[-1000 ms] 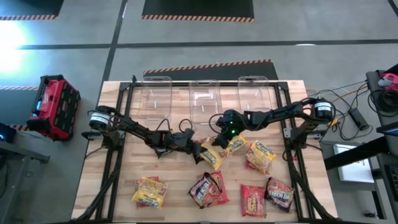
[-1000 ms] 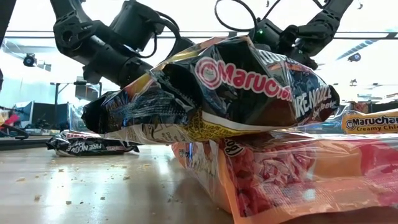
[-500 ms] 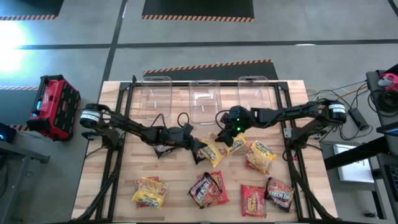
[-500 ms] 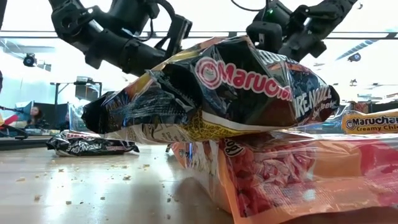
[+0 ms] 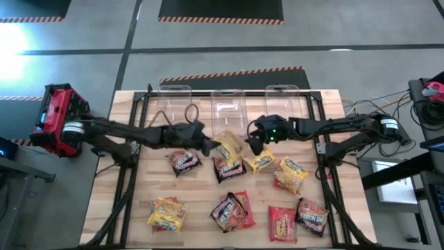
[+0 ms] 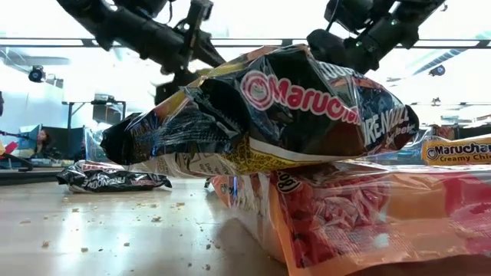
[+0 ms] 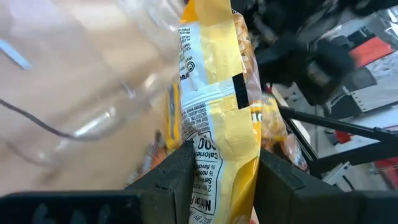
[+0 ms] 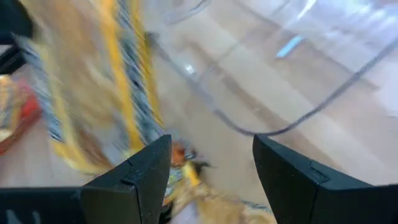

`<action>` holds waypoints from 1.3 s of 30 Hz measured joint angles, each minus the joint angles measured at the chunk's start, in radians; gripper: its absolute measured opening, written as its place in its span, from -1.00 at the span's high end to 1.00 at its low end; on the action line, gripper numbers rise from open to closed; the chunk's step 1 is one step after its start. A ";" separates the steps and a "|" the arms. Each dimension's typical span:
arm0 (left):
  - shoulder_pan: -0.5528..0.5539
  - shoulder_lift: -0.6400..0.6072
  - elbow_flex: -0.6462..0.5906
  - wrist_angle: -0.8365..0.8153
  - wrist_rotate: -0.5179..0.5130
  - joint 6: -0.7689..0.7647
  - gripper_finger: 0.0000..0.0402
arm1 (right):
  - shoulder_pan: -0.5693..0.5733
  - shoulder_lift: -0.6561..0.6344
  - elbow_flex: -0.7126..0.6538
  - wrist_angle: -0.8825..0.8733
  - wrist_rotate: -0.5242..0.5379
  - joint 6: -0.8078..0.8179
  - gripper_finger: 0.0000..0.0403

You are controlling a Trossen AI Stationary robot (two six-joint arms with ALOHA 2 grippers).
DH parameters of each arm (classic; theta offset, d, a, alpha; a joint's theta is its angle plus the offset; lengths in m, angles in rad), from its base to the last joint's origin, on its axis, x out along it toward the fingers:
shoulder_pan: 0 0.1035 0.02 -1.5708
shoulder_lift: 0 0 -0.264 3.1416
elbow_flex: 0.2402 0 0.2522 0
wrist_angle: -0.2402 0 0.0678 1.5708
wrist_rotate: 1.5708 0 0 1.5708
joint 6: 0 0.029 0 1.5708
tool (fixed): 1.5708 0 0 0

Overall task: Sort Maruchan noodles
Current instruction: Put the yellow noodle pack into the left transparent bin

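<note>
Left gripper clamped on a yellow packet, aloft near the middle bin. Right gripper half open, empty, just beside. Best carried level over the rim before letting go.

The high view looks straight down from well above, taking in the whole table and the floor around it; the low view sits at table-top height, facing level across the table, with a dark packet very close to the lens; the left wrist view looks forward along its fingers at a yellow packet, also visible from above; the right wrist view faces clear bins, shared with the high view.
</note>
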 joint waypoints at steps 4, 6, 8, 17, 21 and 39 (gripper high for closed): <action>0.051 -0.099 0.033 -0.148 -0.022 0.095 0.44 | 0.000 0.005 0.000 -0.004 0.059 0.000 -0.07; 0.074 -0.140 0.063 -0.238 -0.053 0.146 0.44 | 0.000 0.005 0.000 -0.002 0.081 -0.002 -0.07; 0.093 -0.170 0.104 -0.340 -0.091 0.207 0.44 | 0.000 0.005 0.000 -0.002 0.093 -0.009 -0.07; 0.131 -0.201 0.357 -0.756 -0.345 0.461 0.44 | 0.000 0.004 0.000 -0.002 0.095 -0.011 -0.07; 0.143 -0.186 0.433 -0.923 -0.417 0.494 0.44 | 0.000 0.004 0.000 -0.002 0.095 -0.011 -0.07; 0.333 -0.158 0.505 -1.295 -0.489 0.705 0.44 | 0.000 0.004 0.000 -0.001 0.094 -0.010 -0.07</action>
